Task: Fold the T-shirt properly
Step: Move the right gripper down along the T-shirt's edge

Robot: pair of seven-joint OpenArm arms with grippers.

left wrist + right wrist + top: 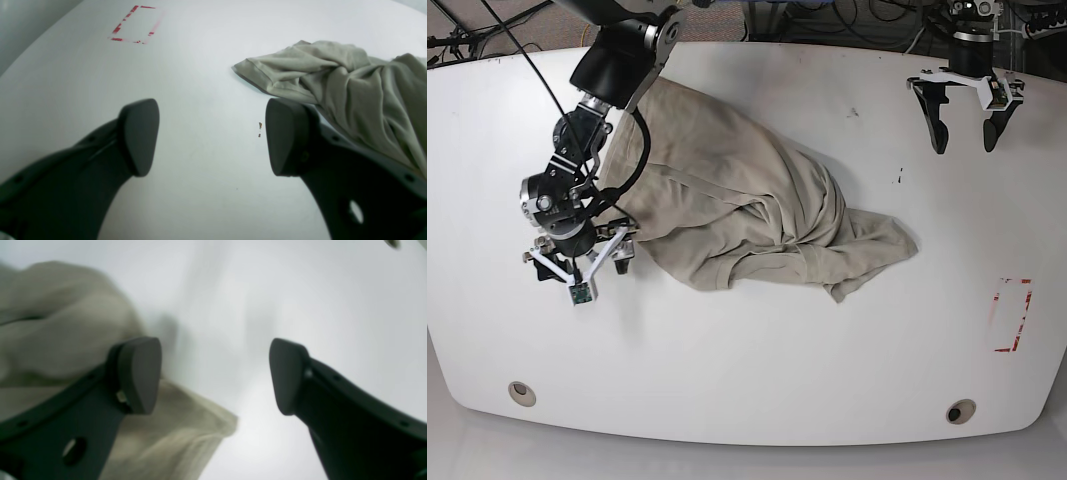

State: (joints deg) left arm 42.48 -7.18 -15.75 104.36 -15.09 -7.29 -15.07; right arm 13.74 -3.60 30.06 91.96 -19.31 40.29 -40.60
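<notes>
On the counter [747,380]: 1 crumpled T-shirt [747,215], unfolded; left end effector [965,112] and right end effector [579,258] both spread, empty. Next: flatten.

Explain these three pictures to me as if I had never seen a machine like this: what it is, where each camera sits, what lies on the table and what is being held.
This is a robot with two arms, each ending in a two-fingered pincer. The base view looks down on a white table. The other two pictures come from cameras on the wrists, looking out between the dark fingers. On the table lies a crumpled beige T-shirt, not yet folded, and a red marked rectangle near one edge. The right pincer hangs at the shirt's edge, its jaws open, with cloth beside one finger. The left pincer is open too, away from the shirt at the far side. Neither holds anything.
</notes>
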